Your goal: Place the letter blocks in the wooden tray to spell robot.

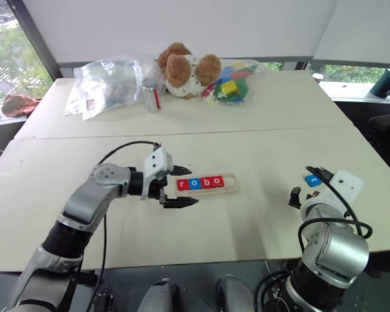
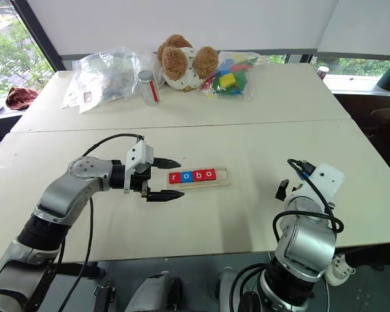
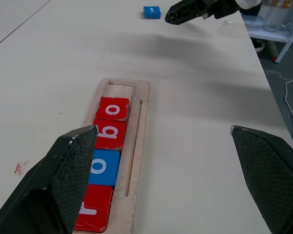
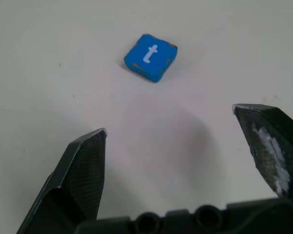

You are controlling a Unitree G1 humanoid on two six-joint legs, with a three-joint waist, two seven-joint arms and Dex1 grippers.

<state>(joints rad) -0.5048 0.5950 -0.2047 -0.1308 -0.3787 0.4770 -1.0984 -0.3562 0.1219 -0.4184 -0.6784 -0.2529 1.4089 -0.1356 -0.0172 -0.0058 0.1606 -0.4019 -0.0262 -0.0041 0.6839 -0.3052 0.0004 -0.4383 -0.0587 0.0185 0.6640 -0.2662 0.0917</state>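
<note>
- Your left pincer (image 1: pixel 180 186) sits wide, empty, straddling the wooden tray's (image 1: pixel 231 189) left end; a stray nudge could shift tray & spill r-o-b-o (image 1: pixel 201 183).
- Last slot at the tray's right end is bare.
- t block (image 4: pixel 150 56) lies loose on counter (image 1: pixel 260 214), just ahead of your right pincer (image 4: pixel 185 146), wide, empty. Off-centre close may skid it away.

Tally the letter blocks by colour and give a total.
Red letter blocks: 3 (r, b, o), all in the wooden tray.
Blue letter blocks: 2 (o in the tray, t loose on the table).
Total: 5
</note>
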